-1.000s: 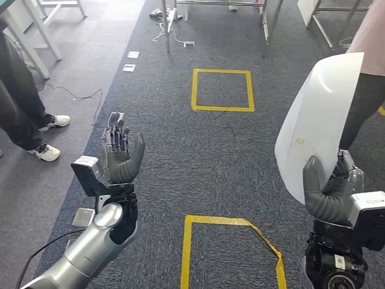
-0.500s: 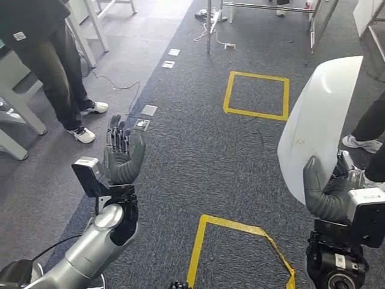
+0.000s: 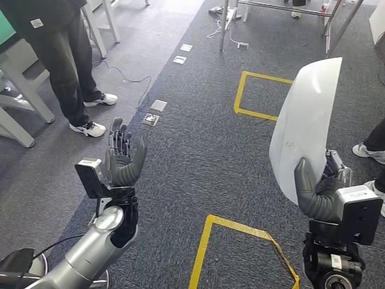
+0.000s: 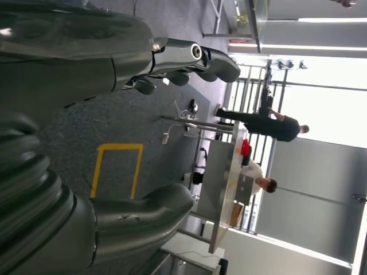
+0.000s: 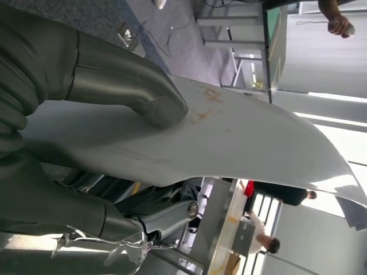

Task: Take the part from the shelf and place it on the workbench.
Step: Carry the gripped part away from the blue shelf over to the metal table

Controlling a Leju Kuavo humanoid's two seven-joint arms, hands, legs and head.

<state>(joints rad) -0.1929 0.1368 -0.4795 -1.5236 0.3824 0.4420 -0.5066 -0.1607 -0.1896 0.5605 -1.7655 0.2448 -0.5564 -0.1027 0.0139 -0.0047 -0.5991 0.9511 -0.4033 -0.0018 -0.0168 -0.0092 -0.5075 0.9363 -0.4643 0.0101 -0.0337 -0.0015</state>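
One white part (image 3: 305, 123) stands upright in the right robot hand (image 3: 317, 195), thumb pressed on its face; left robot hand (image 3: 121, 158) spread, holding nothing.

Silver, smooth-shelled left arm (image 3: 93, 250) trailing a black cable, ending in a dark grey left robot hand (image 3: 121, 158) with ribbed cover, thick thumb and darker fingers.

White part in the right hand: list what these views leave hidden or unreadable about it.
- Far face of the white part: turned away in the head view.
- Fingers of the right hand behind it: covered by the sheet there.
- Orange marks: too faint to read in the right wrist view.
- Its far end: cut off by that picture's edge.
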